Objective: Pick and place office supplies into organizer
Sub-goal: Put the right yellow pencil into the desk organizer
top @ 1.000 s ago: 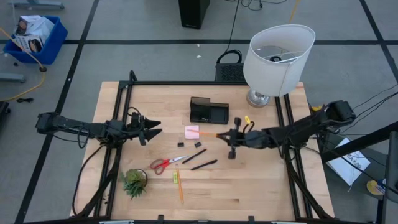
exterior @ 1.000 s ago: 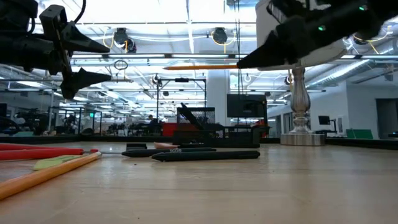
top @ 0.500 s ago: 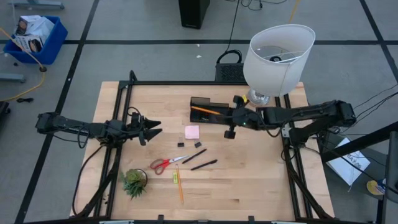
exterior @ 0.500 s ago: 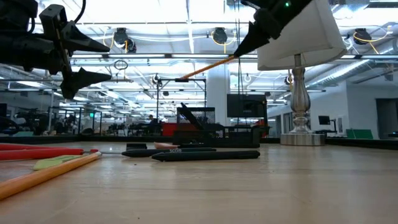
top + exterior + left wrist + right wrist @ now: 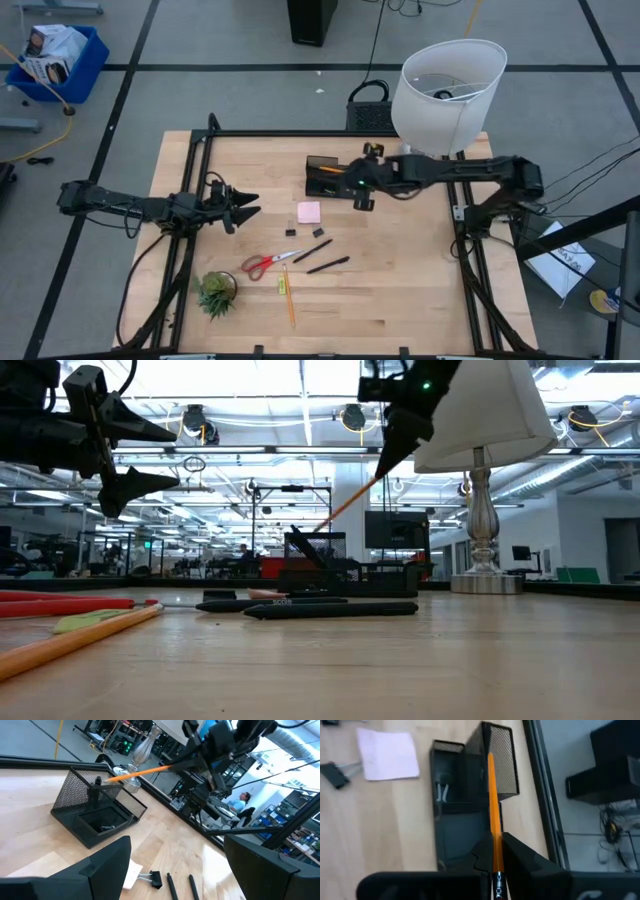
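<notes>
My right gripper [image 5: 347, 177] hovers just right of the black mesh organizer [image 5: 334, 179], shut on an orange pencil [image 5: 328, 171]. The pencil slants down toward the organizer's tall compartment [image 5: 85, 790]. My left gripper [image 5: 250, 205] waits open above the table's left part, touching nothing. On the wood lie a pink sticky pad [image 5: 309, 212], two black clips [image 5: 291, 232], two black pens [image 5: 313, 250], red-handled scissors [image 5: 266, 264] and another pencil [image 5: 289, 303]. My right gripper pinches the orange pencil near its rear end [image 5: 496, 851] between its two fingers, the pencil lying along them and sticking out ahead. It comes slanting down from the table's right. The pencil is lifted clear, its tip [image 5: 108, 778] at the tall compartment's rim; touching or not, I cannot tell.
A large white lamp [image 5: 445, 92] stands at the far right corner, close behind my right arm. A small green plant [image 5: 216, 293] sits near the left front. The loose supplies lie mid-table, in front of the organizer.
My right gripper has carried the pencil from above the table's middle toward the far edge to the organizer. It has tipped, so the pencil, level a second ago, now slants down with its tip at the organizer's tall compartment.
</notes>
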### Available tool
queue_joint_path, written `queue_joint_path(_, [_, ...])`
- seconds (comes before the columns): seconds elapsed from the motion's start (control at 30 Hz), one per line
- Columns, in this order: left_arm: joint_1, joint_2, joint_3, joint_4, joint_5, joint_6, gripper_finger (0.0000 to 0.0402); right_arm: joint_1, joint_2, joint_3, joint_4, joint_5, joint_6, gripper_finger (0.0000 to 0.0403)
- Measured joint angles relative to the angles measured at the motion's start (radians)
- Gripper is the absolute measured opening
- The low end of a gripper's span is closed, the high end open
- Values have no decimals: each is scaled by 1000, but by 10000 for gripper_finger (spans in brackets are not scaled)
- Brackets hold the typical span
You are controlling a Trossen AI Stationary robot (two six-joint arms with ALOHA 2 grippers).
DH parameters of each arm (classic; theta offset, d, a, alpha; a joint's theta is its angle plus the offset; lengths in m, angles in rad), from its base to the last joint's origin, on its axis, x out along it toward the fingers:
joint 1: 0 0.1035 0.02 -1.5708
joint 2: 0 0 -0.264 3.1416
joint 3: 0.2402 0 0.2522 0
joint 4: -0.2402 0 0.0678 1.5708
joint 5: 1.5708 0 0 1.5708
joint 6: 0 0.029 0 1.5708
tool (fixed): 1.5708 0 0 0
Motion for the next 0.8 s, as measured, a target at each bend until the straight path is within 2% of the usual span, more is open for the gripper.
queue_joint_path(0.33, [0,0,0,-10,0,6,324,-21,111,138,-57,98,-127,20])
queue_joint_path(0.53, [0,0,0,-15,0,6,324,-34,110,154,-77,21,-127,20])
queue_joint_path(0.8, [0,0,0,-15,0,5,324,-40,110,154,-96,-5,-125,20])
